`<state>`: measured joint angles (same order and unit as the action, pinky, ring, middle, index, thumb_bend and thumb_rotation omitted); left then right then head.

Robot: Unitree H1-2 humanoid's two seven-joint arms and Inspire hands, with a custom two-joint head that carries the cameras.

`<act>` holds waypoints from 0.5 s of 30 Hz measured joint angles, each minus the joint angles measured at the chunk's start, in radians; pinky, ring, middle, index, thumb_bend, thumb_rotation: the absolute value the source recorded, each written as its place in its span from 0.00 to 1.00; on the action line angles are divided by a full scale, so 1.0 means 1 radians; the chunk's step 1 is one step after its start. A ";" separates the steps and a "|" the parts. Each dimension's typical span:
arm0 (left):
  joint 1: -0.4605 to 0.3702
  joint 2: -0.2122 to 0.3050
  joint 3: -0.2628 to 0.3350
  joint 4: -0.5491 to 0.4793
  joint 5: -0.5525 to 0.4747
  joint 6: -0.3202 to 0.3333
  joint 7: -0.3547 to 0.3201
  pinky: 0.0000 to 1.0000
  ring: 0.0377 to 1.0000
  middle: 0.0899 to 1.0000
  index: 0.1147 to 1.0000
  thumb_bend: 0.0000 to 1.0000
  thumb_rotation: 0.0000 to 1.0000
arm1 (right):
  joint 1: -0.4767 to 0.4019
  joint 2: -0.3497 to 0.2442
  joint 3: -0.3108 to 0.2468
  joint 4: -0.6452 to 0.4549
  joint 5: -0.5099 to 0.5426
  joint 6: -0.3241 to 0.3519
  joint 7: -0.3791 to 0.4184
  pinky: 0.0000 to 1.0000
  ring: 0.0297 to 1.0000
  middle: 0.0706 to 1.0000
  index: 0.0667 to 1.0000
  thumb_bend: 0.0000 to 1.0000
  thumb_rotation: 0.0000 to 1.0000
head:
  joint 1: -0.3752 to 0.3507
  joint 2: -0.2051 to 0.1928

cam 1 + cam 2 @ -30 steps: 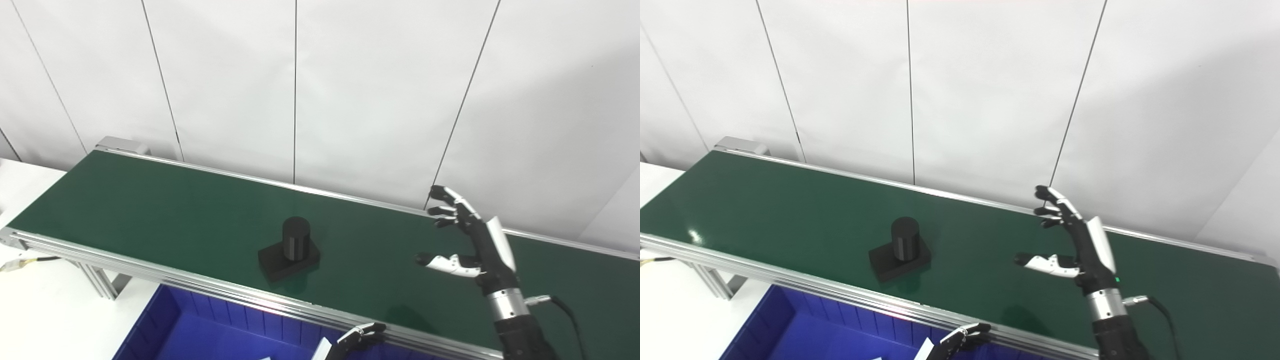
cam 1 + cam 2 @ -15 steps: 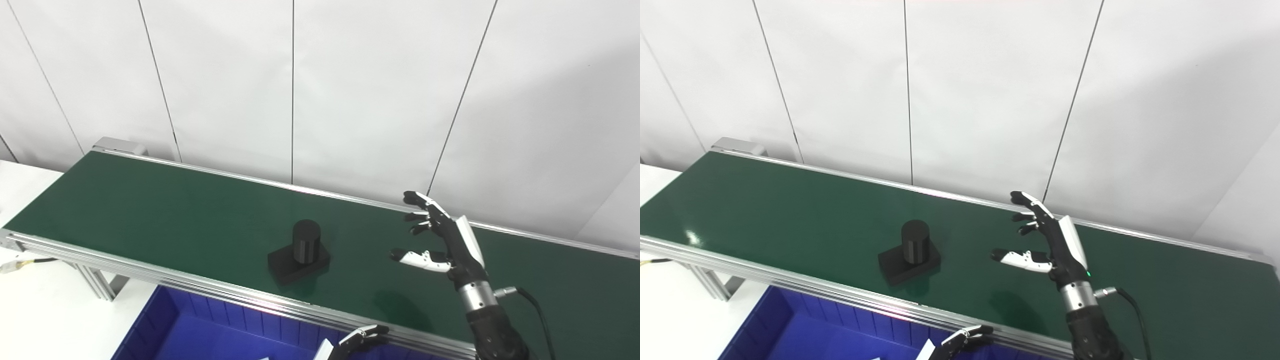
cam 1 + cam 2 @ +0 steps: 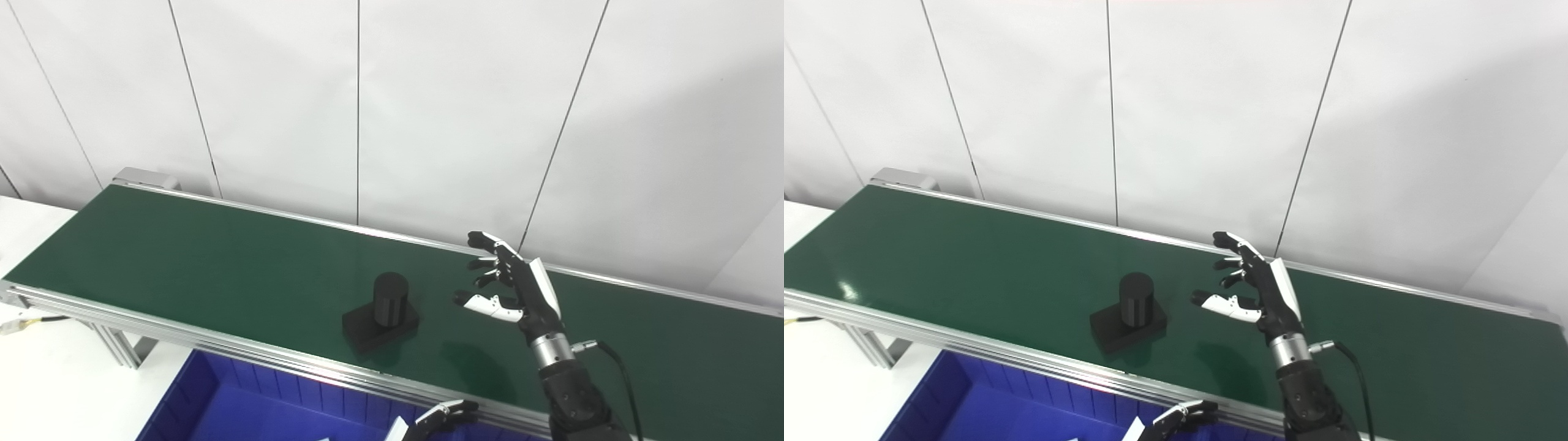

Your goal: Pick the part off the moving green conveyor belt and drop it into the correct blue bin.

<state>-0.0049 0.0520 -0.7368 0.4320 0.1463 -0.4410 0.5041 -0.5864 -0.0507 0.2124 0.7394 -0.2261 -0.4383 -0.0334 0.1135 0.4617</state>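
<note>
White wall panels [image 3: 429, 110] split by thin dark seams stood behind a long green conveyor belt [image 3: 184, 257] with aluminium rails, which ran from the far left down toward the right edge of the left eye view. In that view a black part [image 3: 381, 311], a short upright cylinder on a flat rectangular base, sat on the belt close to its near rail, roughly midway along the visible length. The right hand [image 3: 511, 285] hovered over the belt just to the right of the part, apart from it, released and holding nothing, its fingers [image 3: 487, 242] spread toward the far rail and its thumb pointing at the cylinder. Below the near rail lay a blue bin [image 3: 208, 398], its ribbed wall showing, and the left hand [image 3: 438, 416] poked up at the bottom edge beside the rail; only its curled fingertips showed, so whether it was clenched or released could not be told. A white tabletop [image 3: 37, 367] lay at the lower left. In the right eye view the same layout appeared shifted a little: the part [image 3: 1128, 312] near the near rail, the right hand [image 3: 1252, 285] spread and empty just beside it over the belt [image 3: 937, 245], the left hand [image 3: 1176, 419] barely in sight above the bin [image 3: 955, 404].
</note>
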 measured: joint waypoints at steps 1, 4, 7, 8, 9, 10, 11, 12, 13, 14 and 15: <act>0.001 0.000 -0.002 -0.003 0.002 0.000 0.001 0.76 0.79 0.75 0.77 1.00 0.87 | -0.002 0.004 0.000 0.001 -0.002 0.000 0.000 0.50 0.63 0.78 0.80 1.00 0.49 | 0.000 0.000; 0.006 0.001 -0.002 -0.021 0.003 0.000 0.004 0.78 0.79 0.75 0.77 1.00 0.87 | -0.016 0.013 0.002 0.018 -0.004 0.000 0.002 0.51 0.63 0.78 0.79 1.00 0.47 | 0.002 0.000; 0.007 0.001 -0.002 -0.029 0.002 0.000 0.003 0.78 0.78 0.75 0.77 1.00 0.86 | -0.022 0.016 0.008 0.033 -0.009 0.000 0.013 0.51 0.63 0.78 0.80 1.00 0.49 | 0.003 0.000; 0.007 0.002 -0.001 -0.029 0.001 0.000 0.001 0.78 0.78 0.74 0.77 1.00 0.86 | -0.023 0.017 0.013 0.039 -0.014 0.000 0.016 0.50 0.63 0.78 0.80 1.00 0.48 | 0.003 0.000; 0.007 0.002 -0.001 -0.029 0.000 0.000 -0.001 0.78 0.78 0.74 0.77 1.00 0.86 | -0.023 0.019 0.016 0.044 -0.022 0.001 0.017 0.50 0.63 0.78 0.80 1.00 0.48 | 0.003 0.000; 0.007 0.002 -0.001 -0.029 0.000 0.000 -0.002 0.78 0.78 0.74 0.77 1.00 0.86 | -0.023 0.021 0.018 0.048 -0.026 0.001 0.018 0.50 0.63 0.78 0.80 1.00 0.48 | 0.000 0.002; 0.007 0.002 -0.001 -0.029 0.000 0.000 -0.004 0.78 0.78 0.74 0.77 1.00 0.86 | -0.024 0.024 0.020 0.052 -0.028 0.003 0.019 0.50 0.63 0.78 0.80 1.00 0.47 | 0.000 0.002; 0.007 0.001 0.000 -0.029 0.000 0.000 -0.004 0.78 0.78 0.74 0.77 1.00 0.86 | -0.024 0.025 0.021 0.055 -0.031 0.005 0.020 0.50 0.62 0.77 0.80 1.00 0.46 | 0.000 0.005; 0.008 0.001 0.001 -0.029 -0.001 0.000 -0.005 0.78 0.78 0.74 0.77 1.00 0.86 | -0.025 0.025 0.022 0.057 -0.033 0.007 0.021 0.50 0.62 0.77 0.80 1.00 0.45 | 0.000 0.005; 0.009 0.001 0.001 -0.030 0.000 0.000 -0.005 0.78 0.77 0.74 0.77 1.00 0.86 | -0.026 0.025 0.023 0.057 -0.036 0.011 0.023 0.51 0.63 0.76 0.79 1.00 0.43 | 0.002 0.008; 0.009 0.001 0.001 -0.030 0.000 0.000 -0.005 0.79 0.77 0.74 0.78 1.00 0.86 | -0.028 0.025 0.024 0.058 -0.040 0.015 0.026 0.52 0.63 0.75 0.79 1.00 0.42 | 0.002 0.008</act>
<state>0.0045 0.0534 -0.7360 0.4019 0.1458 -0.4410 0.4995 -0.6140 -0.0257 0.2361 0.7970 -0.2660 -0.4236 -0.0078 0.1150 0.4694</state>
